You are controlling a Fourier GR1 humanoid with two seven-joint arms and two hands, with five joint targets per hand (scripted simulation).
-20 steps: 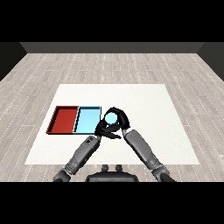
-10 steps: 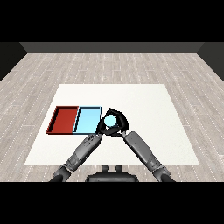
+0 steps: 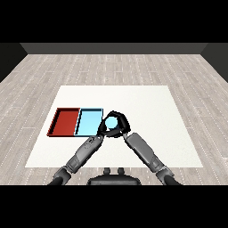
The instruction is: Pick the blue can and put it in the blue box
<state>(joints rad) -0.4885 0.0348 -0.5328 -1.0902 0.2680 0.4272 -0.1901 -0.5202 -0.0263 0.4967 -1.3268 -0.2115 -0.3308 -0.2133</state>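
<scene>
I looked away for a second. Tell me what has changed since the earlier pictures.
The right hand, curled round the blue can, has carried it left, from a little apart from the light blue tray to its right edge. The can is not yet over the tray. The left hand stayed close beside the can. Both trays, the red tray included, lie as before.

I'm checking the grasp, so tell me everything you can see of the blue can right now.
The blue can shows mostly as a round light blue top, seen from above, so it looks upright. The right hand curls round it, black fingers ringing its rim and hiding its sides. It sits just right of the light blue tray, at that tray's right edge, not inside it. Whether it rests on the table cannot be told.
</scene>
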